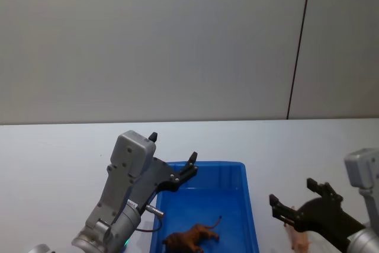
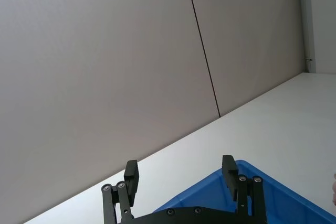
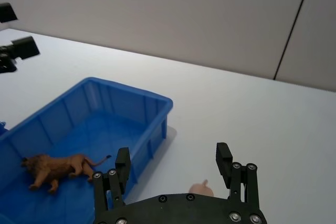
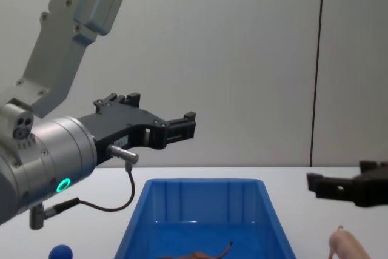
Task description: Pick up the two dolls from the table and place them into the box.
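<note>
Quick count from my side: two dolls, one box, two grippers, and each gripper has two black fingers.

The reddish-brown doll (image 1: 190, 238) is one of the two. It's inside the blue box (image 1: 204, 164), down on the floor of it at the near end, with its thin tail curling up toward the middle. From my right wrist it looks like a little lion standing on all four legs.

The pale pink doll (image 1: 298, 238) is the other one. That one's out on the white table (image 1: 59, 146), off the right side of the box and not touching it. I only get bits of it, so I can't tell whether it's upright or on its side.

My left gripper (image 1: 173, 146) hangs in the air over the far left corner of the box, fingers spread wide, nothing between them. There's one green ring light (image 4: 62, 184) glowing on that arm, just behind the wrist.

My right gripper (image 1: 293, 192) is out to the right of the box, up over the pink doll, fingers also spread apart and holding nothing. In the right wrist view the doll peeks out between them, lower down.

One extra: a small round blue thing (image 4: 60, 252) sits on the table left of the box; can't tell what it is.
</note>
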`<action>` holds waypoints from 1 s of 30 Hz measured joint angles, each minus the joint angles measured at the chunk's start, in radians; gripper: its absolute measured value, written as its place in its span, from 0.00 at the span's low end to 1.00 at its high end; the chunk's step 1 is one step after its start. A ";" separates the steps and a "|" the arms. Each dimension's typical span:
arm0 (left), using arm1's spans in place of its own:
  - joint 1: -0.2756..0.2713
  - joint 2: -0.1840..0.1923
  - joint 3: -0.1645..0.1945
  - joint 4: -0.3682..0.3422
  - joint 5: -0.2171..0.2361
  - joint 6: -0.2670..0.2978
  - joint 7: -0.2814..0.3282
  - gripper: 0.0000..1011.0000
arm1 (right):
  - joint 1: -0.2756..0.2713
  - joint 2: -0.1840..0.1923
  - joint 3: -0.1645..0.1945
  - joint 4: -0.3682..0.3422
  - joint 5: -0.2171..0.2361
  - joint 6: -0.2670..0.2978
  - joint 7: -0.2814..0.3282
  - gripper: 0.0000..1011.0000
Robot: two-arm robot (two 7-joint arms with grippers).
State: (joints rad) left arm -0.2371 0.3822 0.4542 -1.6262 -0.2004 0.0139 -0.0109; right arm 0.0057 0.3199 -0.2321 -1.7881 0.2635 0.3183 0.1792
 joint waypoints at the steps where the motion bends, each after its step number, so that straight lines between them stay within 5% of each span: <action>1: 0.000 0.000 0.000 0.000 0.000 0.000 0.000 0.99 | -0.008 0.005 0.003 -0.003 0.008 0.007 -0.011 0.99; 15: 0.000 0.000 0.000 0.000 0.000 0.000 0.000 0.99 | -0.063 0.023 0.015 0.010 0.038 0.044 -0.070 0.99; 30: 0.000 0.000 0.000 0.000 0.000 0.000 0.000 0.99 | -0.056 -0.001 0.000 0.083 0.019 0.065 -0.076 0.99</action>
State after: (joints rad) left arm -0.2371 0.3821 0.4542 -1.6262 -0.2004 0.0139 -0.0109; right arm -0.0500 0.3194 -0.2323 -1.7053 0.2827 0.3837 0.1032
